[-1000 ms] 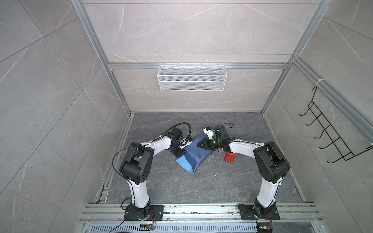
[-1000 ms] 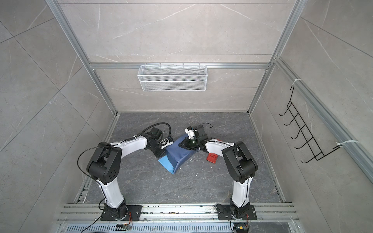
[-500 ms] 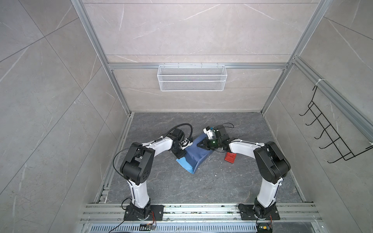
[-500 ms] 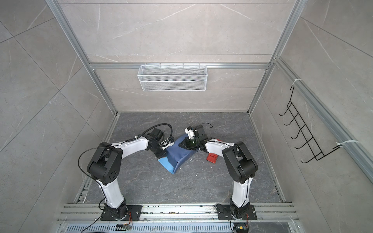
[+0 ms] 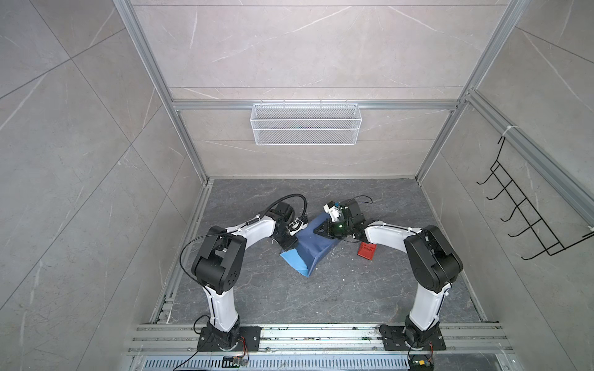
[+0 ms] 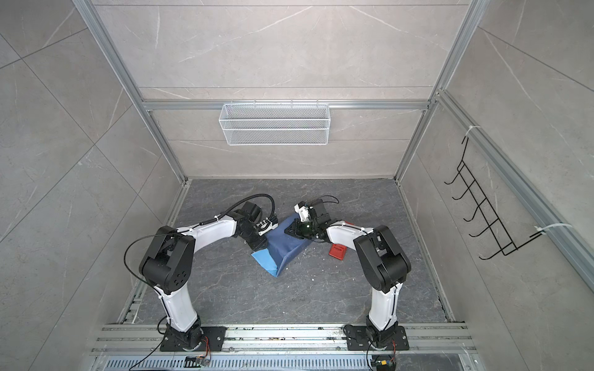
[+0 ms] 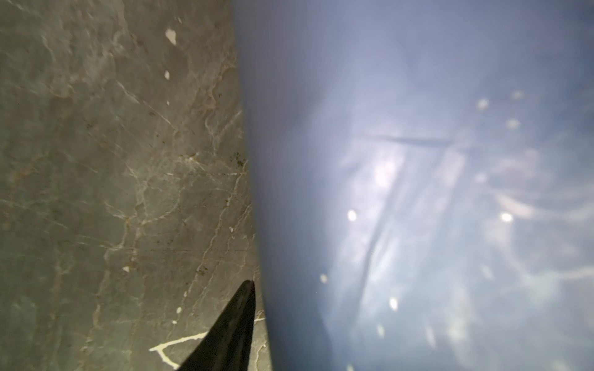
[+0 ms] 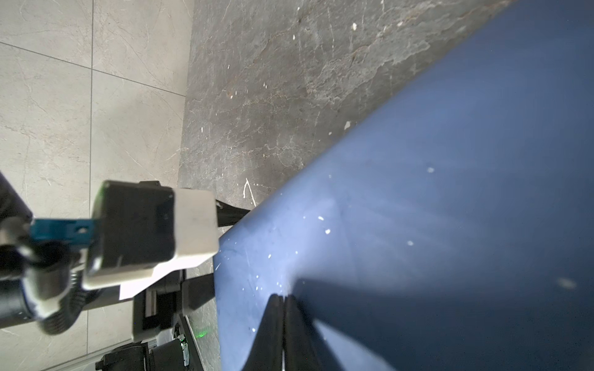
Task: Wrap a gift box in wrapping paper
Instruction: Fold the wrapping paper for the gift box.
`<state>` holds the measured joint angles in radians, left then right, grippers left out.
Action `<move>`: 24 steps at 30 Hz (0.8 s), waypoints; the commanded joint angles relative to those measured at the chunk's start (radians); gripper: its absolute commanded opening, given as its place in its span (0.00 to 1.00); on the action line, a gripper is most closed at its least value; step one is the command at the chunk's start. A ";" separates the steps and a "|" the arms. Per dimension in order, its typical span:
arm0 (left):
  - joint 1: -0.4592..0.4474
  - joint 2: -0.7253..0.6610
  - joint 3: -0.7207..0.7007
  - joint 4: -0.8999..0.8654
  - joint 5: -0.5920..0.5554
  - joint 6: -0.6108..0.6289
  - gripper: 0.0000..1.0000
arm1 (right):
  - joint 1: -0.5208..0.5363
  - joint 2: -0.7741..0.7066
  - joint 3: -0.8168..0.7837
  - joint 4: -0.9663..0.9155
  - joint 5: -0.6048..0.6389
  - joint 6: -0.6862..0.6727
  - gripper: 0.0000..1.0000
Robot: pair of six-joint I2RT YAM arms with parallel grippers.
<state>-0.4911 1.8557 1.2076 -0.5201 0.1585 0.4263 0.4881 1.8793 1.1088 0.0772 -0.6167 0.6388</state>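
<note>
Left claw [image 5: 287, 250] shifted; only wrist view shows right claw [image 8: 284, 298] pinching paper [image 8: 450, 192].

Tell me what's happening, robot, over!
Right tool shut on paper. Left tool at paper's edge, grip unclear. Box hidden. Red dispenser apart, not blocking.

Wrapping paper [image 5: 313, 249] left of tape dispenser [image 5: 367, 250]
</note>
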 commanded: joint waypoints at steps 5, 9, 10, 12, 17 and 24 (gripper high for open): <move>-0.011 0.040 0.027 0.036 -0.011 -0.038 0.20 | 0.019 0.040 -0.024 -0.156 0.046 -0.010 0.09; -0.026 0.078 0.071 0.010 -0.048 -0.079 0.19 | 0.020 0.042 -0.034 -0.144 0.042 0.004 0.09; -0.029 0.082 0.073 0.009 -0.054 -0.088 0.19 | 0.021 0.040 -0.034 -0.144 0.040 0.003 0.09; -0.039 0.085 0.072 0.008 -0.055 -0.084 0.17 | 0.023 0.034 -0.034 -0.155 0.047 -0.010 0.09; -0.064 0.112 0.093 -0.012 -0.073 -0.068 0.07 | 0.024 0.034 -0.044 -0.149 0.049 -0.002 0.09; -0.072 0.096 0.081 -0.015 -0.083 -0.061 0.00 | 0.024 0.033 -0.048 -0.151 0.053 -0.009 0.09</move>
<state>-0.5385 1.9377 1.2736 -0.5510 0.0692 0.3676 0.4915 1.8786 1.1095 0.0784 -0.6022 0.6388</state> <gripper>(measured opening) 0.045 0.085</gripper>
